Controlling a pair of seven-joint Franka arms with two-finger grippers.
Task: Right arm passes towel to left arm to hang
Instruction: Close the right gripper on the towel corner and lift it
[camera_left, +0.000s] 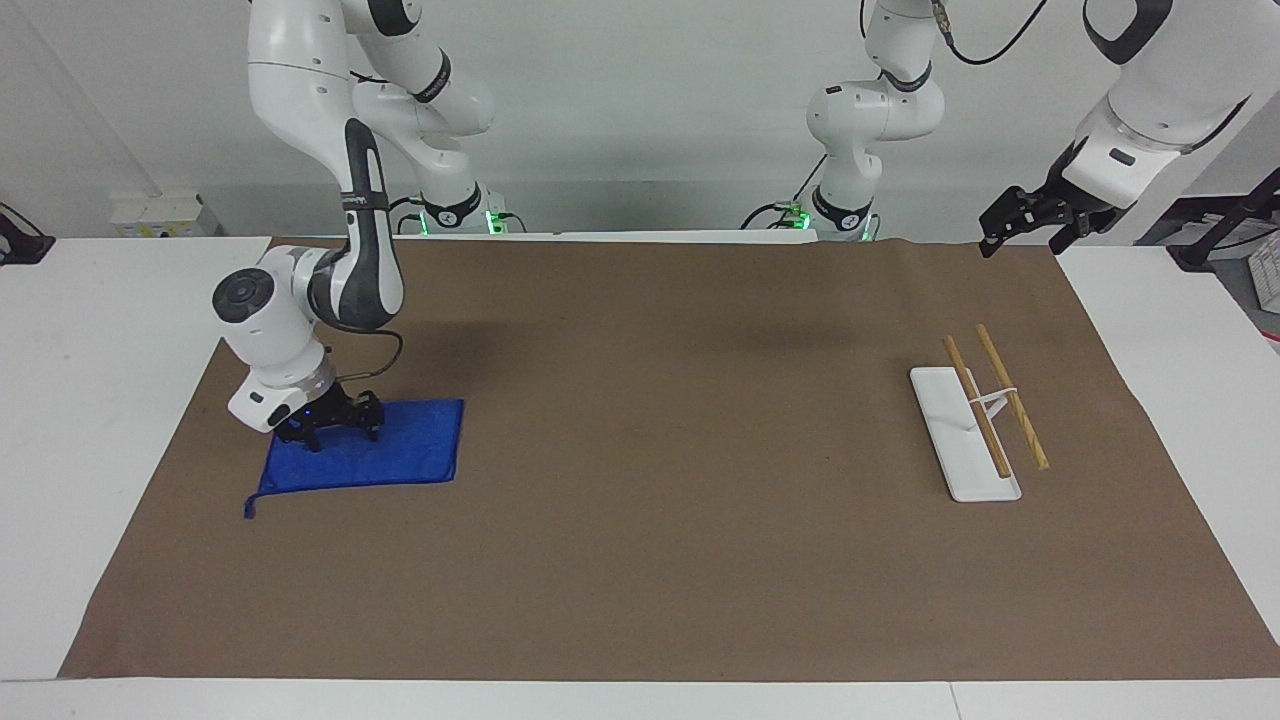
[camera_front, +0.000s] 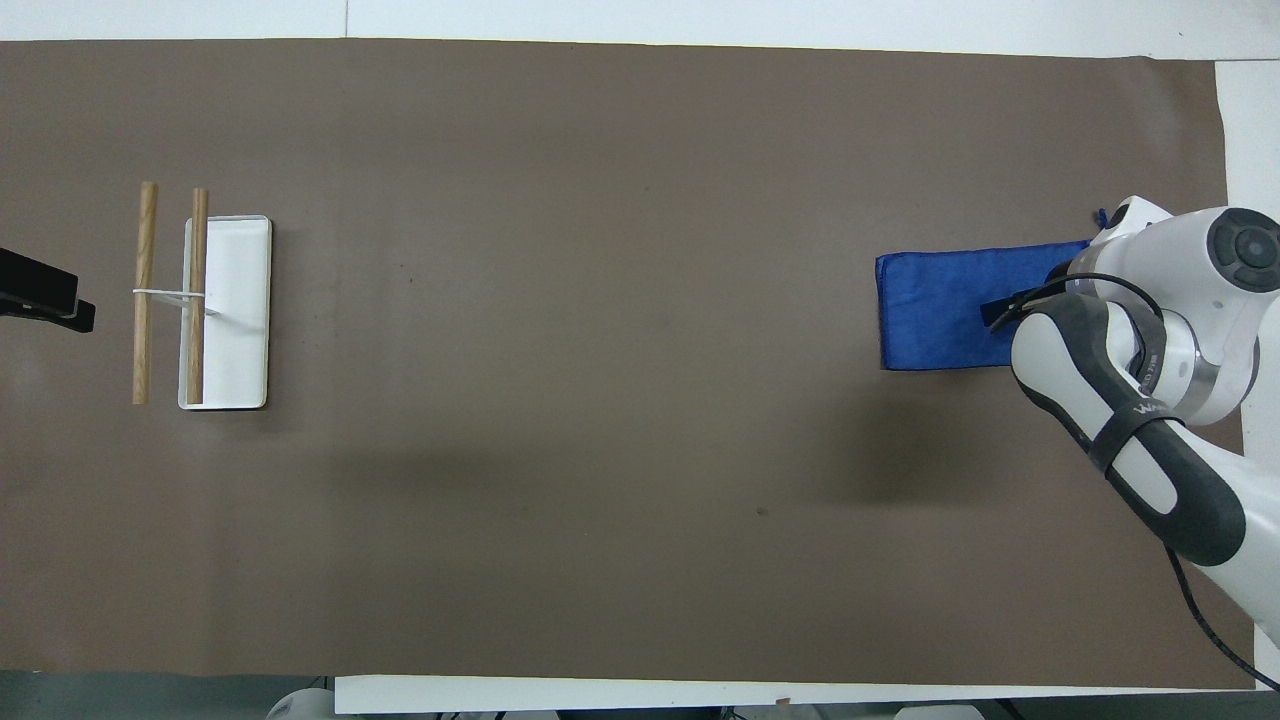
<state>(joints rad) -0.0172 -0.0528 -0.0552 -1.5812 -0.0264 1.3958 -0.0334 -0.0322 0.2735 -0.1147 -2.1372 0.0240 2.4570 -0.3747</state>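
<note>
You are looking at the towel (camera_left: 370, 458) lying flat on the brown mat (camera_left: 660, 560) at the right arm's end of the table. The right gripper (camera_left: 330, 428) is pressing down on its middle; whether its jaws are gripping cloth you cannot tell. The left gripper (camera_left: 1030, 218) is waiting with jaws spread, raised above the mat's corner near the wooden-bar rack (camera_left: 980, 420).

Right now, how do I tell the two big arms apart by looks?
Right arm: white, black shell section with lettering, thin black cable, black right gripper. Left arm: white, dark-ringed oval joint cap, black left gripper.
</note>
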